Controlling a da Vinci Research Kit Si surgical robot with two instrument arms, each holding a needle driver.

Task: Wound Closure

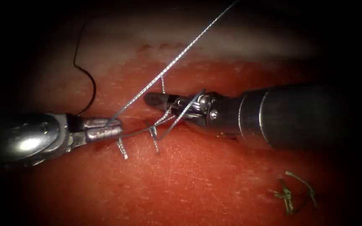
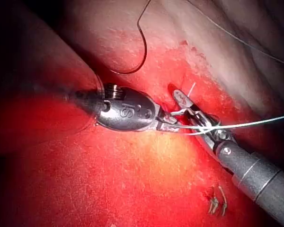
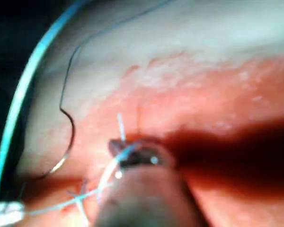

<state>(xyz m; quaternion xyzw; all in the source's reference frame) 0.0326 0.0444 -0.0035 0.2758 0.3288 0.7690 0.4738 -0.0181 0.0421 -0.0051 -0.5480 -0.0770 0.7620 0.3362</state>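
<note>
Tissue [image 1: 197, 184], red and wet, lies under both of my tools, with the cut [image 1: 147, 121] running left to right across the middle of the endoscope view. My left tool [image 1: 105, 129] comes in from the left along the cut, its jaws closed on the thread [image 1: 177, 58]. From that grip one strand climbs up and to the right toward the far edge of the scene, and another runs right to the stitches at the cut. My right tool [image 1: 158, 100] comes in from the right, its tip just on the far side of the cut and near my left tool's tip without touching it. Thread is looped around its jaws close to the wrist. The jaws look pressed together, holding a short thread tail whose end sticks out past them. Short stitch ends [image 1: 122, 148] stand up from the tissue on the near side of the cut, between the two tips. The needle [image 1: 89, 81], a thin dark curve, lies free on the pale tissue at the far left, close beside my left tool but held by neither tool; whether its end sits in the tissue I cannot tell. Cut ends of thread [image 1: 292, 192] lie loose on the tissue at the near right
</note>
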